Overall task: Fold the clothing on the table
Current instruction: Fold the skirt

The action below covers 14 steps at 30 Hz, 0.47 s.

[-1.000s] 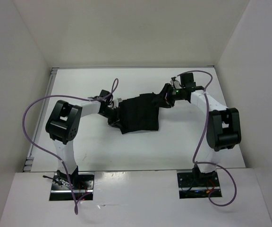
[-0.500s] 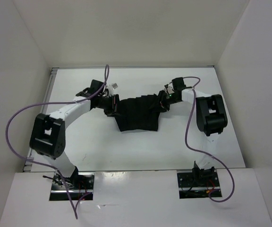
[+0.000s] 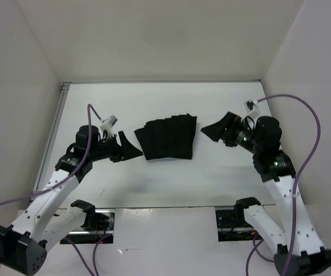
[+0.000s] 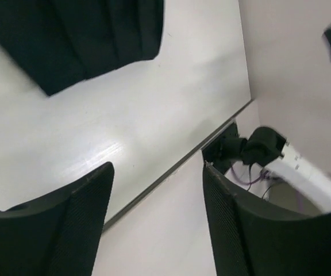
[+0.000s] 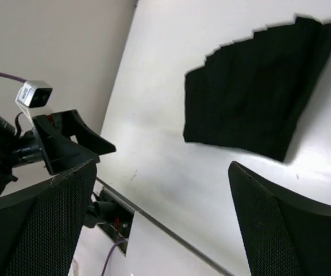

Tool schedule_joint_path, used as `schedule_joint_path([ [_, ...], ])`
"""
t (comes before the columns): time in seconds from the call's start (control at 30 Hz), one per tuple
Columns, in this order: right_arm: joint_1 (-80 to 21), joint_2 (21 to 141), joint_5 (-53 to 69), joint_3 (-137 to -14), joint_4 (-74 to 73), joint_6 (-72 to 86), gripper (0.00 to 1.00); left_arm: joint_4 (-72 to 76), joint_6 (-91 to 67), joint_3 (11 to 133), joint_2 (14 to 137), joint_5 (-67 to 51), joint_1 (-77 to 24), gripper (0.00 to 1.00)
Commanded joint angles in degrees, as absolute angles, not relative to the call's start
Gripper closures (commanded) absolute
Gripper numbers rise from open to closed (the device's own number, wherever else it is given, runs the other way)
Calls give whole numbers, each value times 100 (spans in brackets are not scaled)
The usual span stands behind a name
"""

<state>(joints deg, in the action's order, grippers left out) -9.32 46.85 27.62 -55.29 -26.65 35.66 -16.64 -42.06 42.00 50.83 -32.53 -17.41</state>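
The clothing point(image 3: 166, 138), a black pleated piece, lies flat and folded in the middle of the white table point(image 3: 154, 181). My left gripper point(image 3: 130, 148) hovers just left of it, open and empty, a small gap away from the cloth. At the right, my right gripper point(image 3: 211, 130) is also open and empty, clear of the cloth's right edge. In the left wrist view the clothing point(image 4: 85, 34) fills the top left, beyond the spread left gripper point(image 4: 157, 167). The right wrist view has the clothing point(image 5: 257, 103) at upper right, past the wide-open right gripper point(image 5: 162, 165).
White walls point(image 3: 33, 69) close in the table on the left, back and right. Both arm bases sit on metal plates point(image 3: 243, 221) at the near edge. Purple cables point(image 3: 303, 115) loop beside each arm. The table's near rim point(image 4: 171, 172) runs under the left arm.
Both grippers opened and let go of the clothing's side edges. Both arms drew back outward and toward the near edge. The clothing now lies flat by itself.
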Motion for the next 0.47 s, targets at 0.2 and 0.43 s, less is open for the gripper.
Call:
schedule_joint_path([
  [0.2,-896,2181,1706,-4078,-3155,5114,0,-1617,-5545,3490,3033,-2443,-1740,18],
  [0.43,-896,1750,1740,-3876,-3050,5238,0,-1678,-5440,3437,3103,-2742,-1740,12],
])
